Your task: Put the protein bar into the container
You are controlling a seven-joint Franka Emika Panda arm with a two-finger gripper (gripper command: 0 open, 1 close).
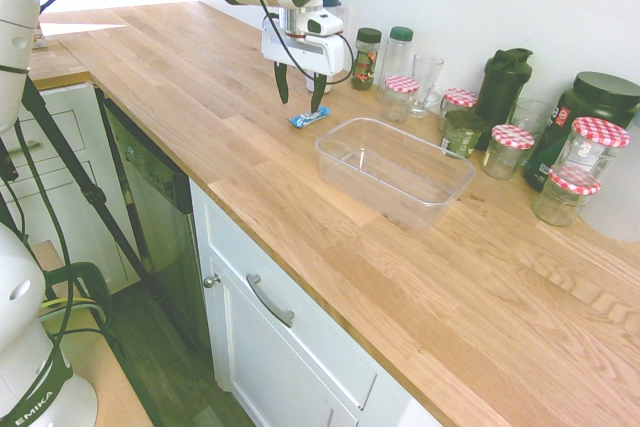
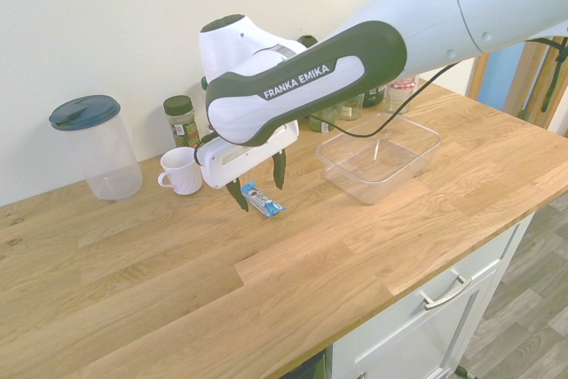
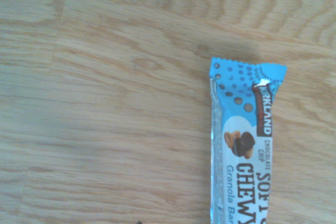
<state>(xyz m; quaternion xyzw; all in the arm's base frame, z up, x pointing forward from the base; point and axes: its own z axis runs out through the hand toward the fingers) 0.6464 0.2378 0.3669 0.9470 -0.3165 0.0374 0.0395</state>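
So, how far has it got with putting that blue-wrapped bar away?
Only the approach looks done: the open two-finger gripper hovers around the small blue-and-white wrapped bar, which lies on the wooden counter. Left: gripping, lifting, and placing it in the clear plastic tub.

Bare worktop [image 2: 169, 281] gives free passage before the mug [image 2: 182, 171]; the tub's raised rim [image 2: 380, 191] stands beyond the bar [image 2: 262, 200].
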